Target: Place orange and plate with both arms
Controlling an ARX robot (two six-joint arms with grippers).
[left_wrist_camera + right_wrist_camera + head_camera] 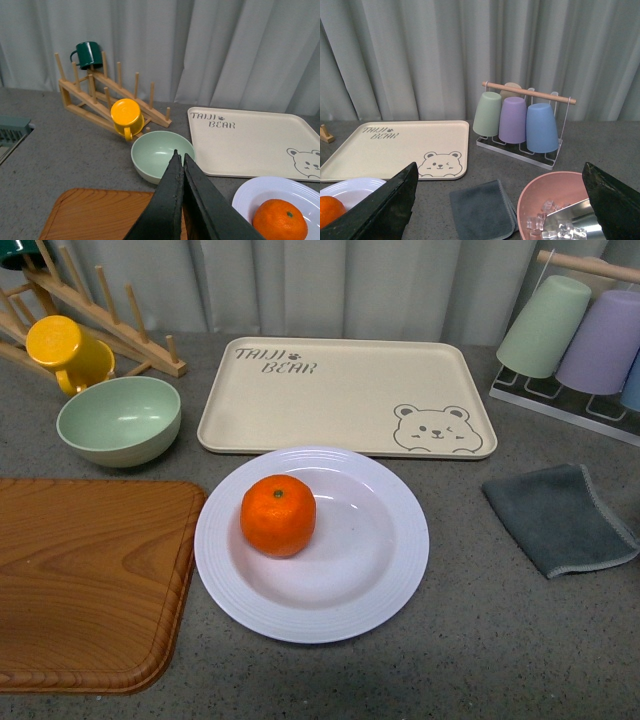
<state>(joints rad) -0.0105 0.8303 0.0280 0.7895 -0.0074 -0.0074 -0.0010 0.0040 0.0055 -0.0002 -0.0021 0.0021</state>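
front view: dimpled orange (278,515) on ribbed glossy plate (400,575); left end effector (181,156) closed, right end effector (499,166) spread.

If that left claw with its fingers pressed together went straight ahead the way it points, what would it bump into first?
Probably the pale green bowl. The left gripper, shut, points right at it. Height is hard to judge, so it might pass just over the rim.
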